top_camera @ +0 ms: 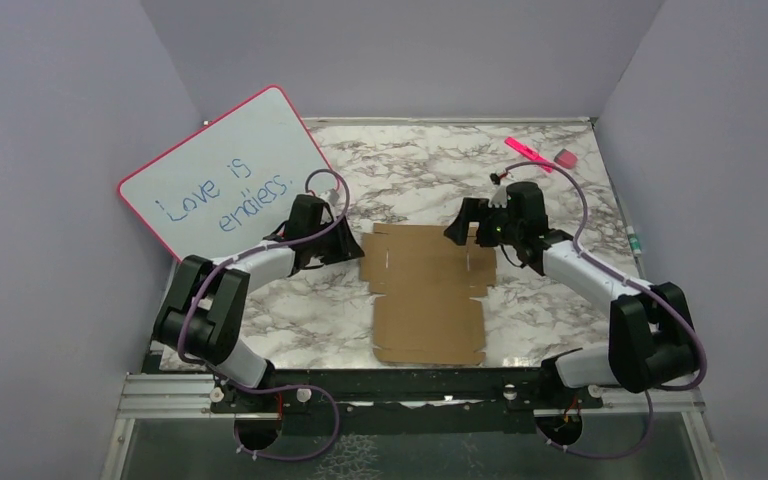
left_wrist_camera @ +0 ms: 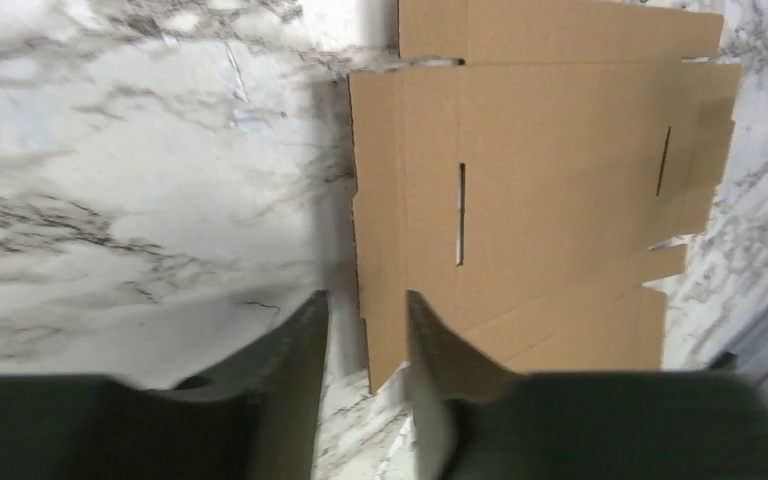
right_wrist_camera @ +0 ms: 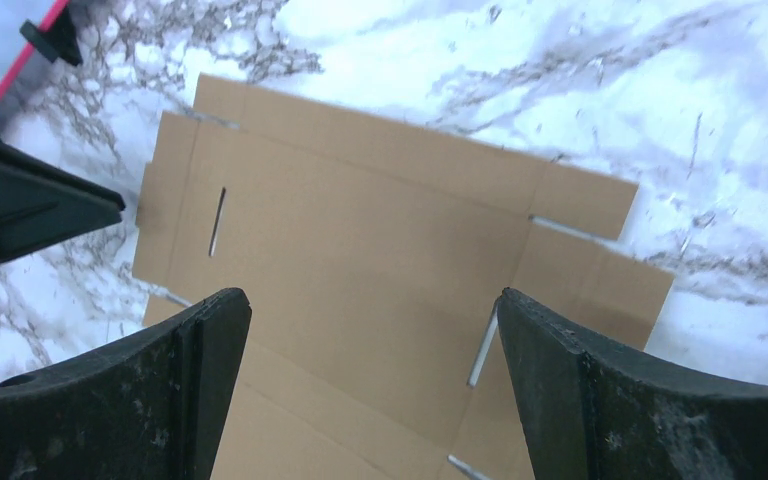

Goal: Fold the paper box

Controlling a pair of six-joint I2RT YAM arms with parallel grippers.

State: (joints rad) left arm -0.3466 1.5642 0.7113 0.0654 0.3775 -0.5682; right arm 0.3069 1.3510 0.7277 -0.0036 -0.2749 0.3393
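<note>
- Left gripper [left_wrist_camera: 365, 335]: the jaws stand a narrow gap apart and clamp nothing. In the left wrist view, the near left corner of the paper box [top_camera: 425, 290] lies in that gap, with a strip of bare marble showing between the sheet's edge and the left finger [left_wrist_camera: 295, 380].
- Left gripper, position: at the left edge of the sheet's far section, as shown in the top view.
- Right gripper [right_wrist_camera: 372, 310]: the jaws are spread wide with nothing between them. The fingers [right_wrist_camera: 160, 400] hang above the far right part of the sheet; they do not touch the cardboard.
- Paper box, state: unfolded, one flat brown die-cut sheet with flaps and creases. Two narrow slots [left_wrist_camera: 460, 215] are cut through the wider far section.
- Paper box, position: flat on the marble table [top_camera: 300, 310], in the middle, between the two arms. The wider section lies farther from the arm bases and the narrower panel nearer to them.
- Whiteboard [top_camera: 225, 170]: pink-framed, with blue handwriting, tilted at the far left, well apart from the sheet.
- Pink marker [top_camera: 527, 149] and small pink block [top_camera: 565, 158]: near each other at the table's far right.
</note>
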